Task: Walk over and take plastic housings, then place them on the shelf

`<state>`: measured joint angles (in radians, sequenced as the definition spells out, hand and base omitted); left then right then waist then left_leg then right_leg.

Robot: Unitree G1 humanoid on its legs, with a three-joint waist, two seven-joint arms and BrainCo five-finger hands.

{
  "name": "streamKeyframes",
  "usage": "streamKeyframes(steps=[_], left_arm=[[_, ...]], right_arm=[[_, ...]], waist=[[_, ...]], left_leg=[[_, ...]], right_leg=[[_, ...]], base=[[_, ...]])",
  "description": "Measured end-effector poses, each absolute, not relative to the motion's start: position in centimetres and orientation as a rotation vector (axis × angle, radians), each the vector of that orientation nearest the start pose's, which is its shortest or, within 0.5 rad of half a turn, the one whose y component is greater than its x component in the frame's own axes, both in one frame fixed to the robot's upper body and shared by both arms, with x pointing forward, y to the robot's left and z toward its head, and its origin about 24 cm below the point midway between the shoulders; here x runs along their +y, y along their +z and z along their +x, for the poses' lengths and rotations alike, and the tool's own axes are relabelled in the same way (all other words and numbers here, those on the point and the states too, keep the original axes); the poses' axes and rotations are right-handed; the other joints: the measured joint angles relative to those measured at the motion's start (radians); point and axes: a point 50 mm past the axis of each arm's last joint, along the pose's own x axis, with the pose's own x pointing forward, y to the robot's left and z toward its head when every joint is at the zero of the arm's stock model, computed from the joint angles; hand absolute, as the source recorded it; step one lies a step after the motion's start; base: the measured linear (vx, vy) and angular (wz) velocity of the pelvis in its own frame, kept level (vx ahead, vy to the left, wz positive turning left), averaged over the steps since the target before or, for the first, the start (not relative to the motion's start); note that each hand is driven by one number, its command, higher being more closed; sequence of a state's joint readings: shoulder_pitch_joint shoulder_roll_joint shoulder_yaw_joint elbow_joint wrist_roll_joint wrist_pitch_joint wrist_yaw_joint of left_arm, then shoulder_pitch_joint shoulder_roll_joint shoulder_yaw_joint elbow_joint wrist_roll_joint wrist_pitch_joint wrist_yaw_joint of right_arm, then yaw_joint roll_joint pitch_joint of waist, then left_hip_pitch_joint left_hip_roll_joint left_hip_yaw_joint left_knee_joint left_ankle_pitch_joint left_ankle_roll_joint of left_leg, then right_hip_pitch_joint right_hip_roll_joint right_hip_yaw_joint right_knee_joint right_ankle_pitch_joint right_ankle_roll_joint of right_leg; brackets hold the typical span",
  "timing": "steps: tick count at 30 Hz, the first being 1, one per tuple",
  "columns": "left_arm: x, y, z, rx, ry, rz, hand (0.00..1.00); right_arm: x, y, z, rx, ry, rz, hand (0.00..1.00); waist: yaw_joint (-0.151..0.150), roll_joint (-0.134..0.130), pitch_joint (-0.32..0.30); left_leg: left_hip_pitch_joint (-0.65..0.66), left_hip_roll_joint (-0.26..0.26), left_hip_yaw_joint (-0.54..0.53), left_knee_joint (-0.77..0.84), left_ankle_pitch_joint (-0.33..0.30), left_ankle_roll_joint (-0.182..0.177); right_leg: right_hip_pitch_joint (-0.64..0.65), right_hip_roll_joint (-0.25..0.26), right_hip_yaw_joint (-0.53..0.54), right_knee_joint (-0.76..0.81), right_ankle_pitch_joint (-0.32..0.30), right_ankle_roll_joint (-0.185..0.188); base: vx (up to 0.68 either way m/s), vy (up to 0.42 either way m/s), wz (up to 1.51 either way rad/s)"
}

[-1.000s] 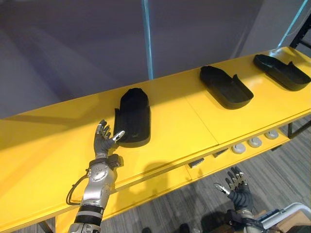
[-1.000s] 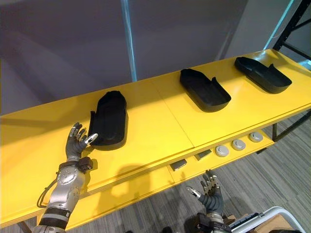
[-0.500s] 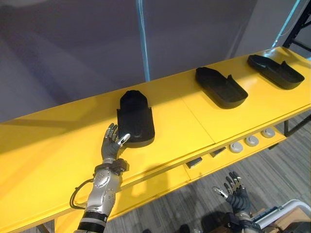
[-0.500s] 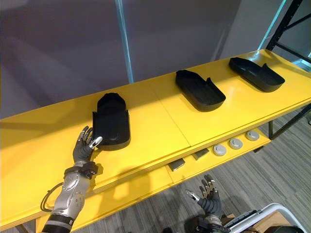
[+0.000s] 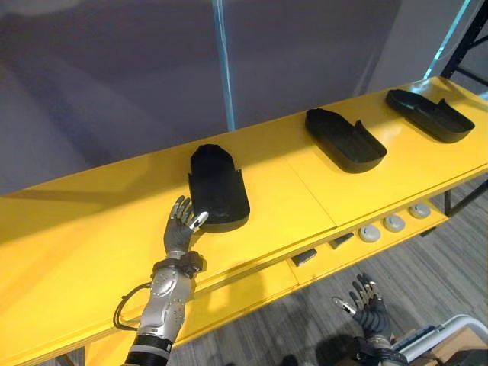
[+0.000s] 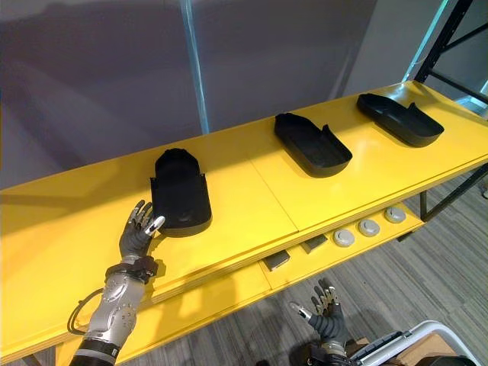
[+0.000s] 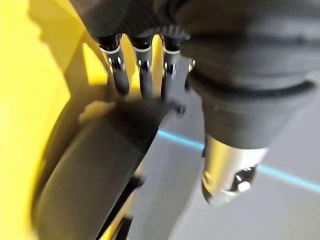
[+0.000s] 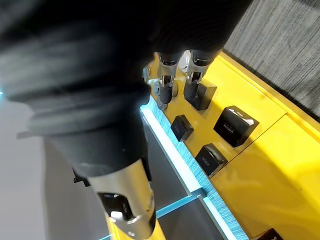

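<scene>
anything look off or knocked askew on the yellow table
Nothing much. The left housing is angled differently from the middle housing and right housing, all flat on the table; left hand open beside it.

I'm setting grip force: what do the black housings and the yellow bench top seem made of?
Near housing, middle housing and far housing: probably moulded plastic, matt black; thin walls, rounded edges, dull highlights. Yellow bench top: smooth, semi-gloss, perhaps painted metal or laminate; it shows soft reflections and a panel seam.
</scene>
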<state>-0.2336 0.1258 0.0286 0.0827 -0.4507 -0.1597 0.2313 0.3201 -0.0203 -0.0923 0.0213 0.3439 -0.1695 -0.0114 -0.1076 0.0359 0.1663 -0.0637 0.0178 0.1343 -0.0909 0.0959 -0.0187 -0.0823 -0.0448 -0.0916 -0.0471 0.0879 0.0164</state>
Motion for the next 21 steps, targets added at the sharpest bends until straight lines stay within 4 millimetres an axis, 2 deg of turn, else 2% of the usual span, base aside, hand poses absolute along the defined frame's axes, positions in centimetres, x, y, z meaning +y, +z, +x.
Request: streamKeyframes(steps=[3,6,8,12,16,19,20,21], left_arm=[[17.2,13.3,27.1,-0.461,0.31,-0.215,1.0],[16.2,15.0,25.4,-0.581,0.342,-0.134,1.0],[14.9,15.5,24.4,-0.625,0.305,-0.13,1.0],[12.0,15.1,23.6,-0.619,0.156,-0.136,1.0],[10.4,14.4,23.4,-0.579,0.039,-0.155,1.0],[9.3,13.0,23.8,-0.504,-0.044,-0.19,1.0],[8.8,11.7,24.2,-0.438,-0.078,-0.203,1.0],[8.6,11.3,24.3,-0.418,-0.086,-0.206,1.0]], right_arm=[[-19.4,-1.6,17.1,0.145,-0.261,0.29,0.0],[-19.0,-1.7,16.8,0.144,-0.251,0.298,0.0],[-18.6,-1.8,16.7,0.144,-0.236,0.302,0.0],[-18.0,-1.7,16.9,0.139,-0.206,0.31,0.0],[-18.0,-1.7,16.8,0.137,-0.206,0.311,0.0],[-18.0,-1.6,16.9,0.135,-0.207,0.31,0.0],[-18.0,-1.6,16.9,0.133,-0.208,0.31,0.0],[-18.0,-1.6,16.9,0.133,-0.209,0.31,0.0]], waist=[[0.005,0.002,-0.003],[0.006,0.016,-0.018],[0.007,0.027,-0.025],[0.011,0.029,-0.03],[0.012,0.029,-0.04],[0.011,0.028,-0.046],[0.01,0.028,-0.045],[0.01,0.028,-0.045]], left_leg=[[0.016,0.0,-0.003,-0.001,0.0,0.0],[0.016,-0.001,-0.007,-0.001,0.001,0.002],[0.017,-0.003,-0.013,-0.002,0.003,0.004],[0.015,-0.003,-0.021,-0.002,0.004,0.004],[0.009,-0.003,-0.019,-0.002,0.004,0.004],[-0.002,-0.003,-0.019,-0.002,0.007,0.005],[-0.005,-0.003,-0.017,-0.001,0.009,0.007],[-0.006,-0.003,-0.016,-0.001,0.009,0.007]], right_leg=[[0.018,0.0,-0.002,-0.001,-0.002,0.001],[0.018,-0.001,-0.005,0.002,-0.002,0.002],[0.02,-0.002,-0.009,0.004,-0.004,0.004],[0.022,-0.003,-0.025,0.004,-0.01,0.013],[0.015,-0.004,-0.025,0.004,-0.011,0.013],[0.005,-0.004,-0.024,0.004,-0.009,0.014],[0.001,-0.003,-0.023,0.004,-0.009,0.015],[-0.001,-0.003,-0.023,0.004,-0.009,0.015]], base=[[-0.01,0.008,0.02],[-0.03,0.011,0.03],[-0.06,0.016,0.09],[-0.07,0.007,0.07],[-0.03,0.004,-0.01],[0.0,0.0,0.0],[0.0,0.005,-0.03],[0.0,0.007,-0.05]])
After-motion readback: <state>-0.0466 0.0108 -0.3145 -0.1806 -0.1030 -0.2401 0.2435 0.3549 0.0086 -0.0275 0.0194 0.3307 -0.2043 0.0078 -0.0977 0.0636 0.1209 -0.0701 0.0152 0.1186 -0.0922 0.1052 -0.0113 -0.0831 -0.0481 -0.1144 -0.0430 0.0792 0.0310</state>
